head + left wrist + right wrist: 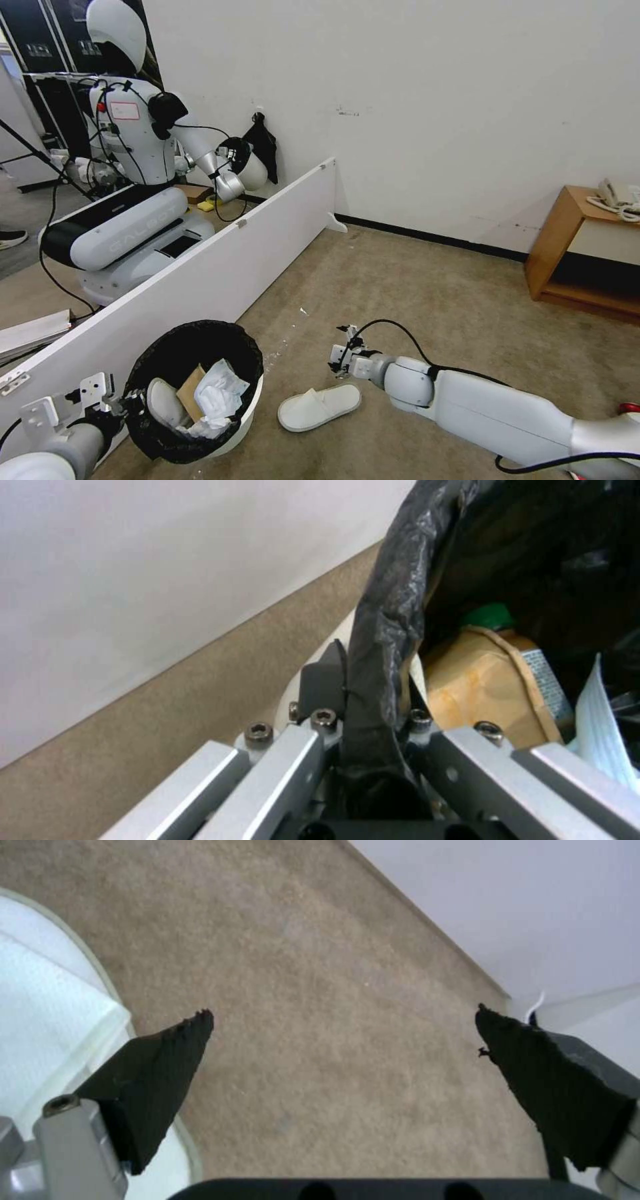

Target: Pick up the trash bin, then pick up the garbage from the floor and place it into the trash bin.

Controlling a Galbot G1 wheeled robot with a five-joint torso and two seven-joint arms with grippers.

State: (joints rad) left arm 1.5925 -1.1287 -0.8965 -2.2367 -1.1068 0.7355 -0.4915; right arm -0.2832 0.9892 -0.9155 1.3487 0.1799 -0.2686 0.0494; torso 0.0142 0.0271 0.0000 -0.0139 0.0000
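The left gripper (363,720) is pinching the trash bin (243,413) by its bagged rim; the liner could be slipping loose. The right gripper (343,1040) is hovering open, the slipper (319,407) lying just beside it, risking a missed grab

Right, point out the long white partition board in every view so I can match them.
Head view: long white partition board runs diagonally across the left, behind the black-lined white trash bin.
Left wrist view: the pale surface beyond the bin's rim.
Right wrist view: the white band past the open right gripper.
Shared landmark: beige carpet meeting its base.
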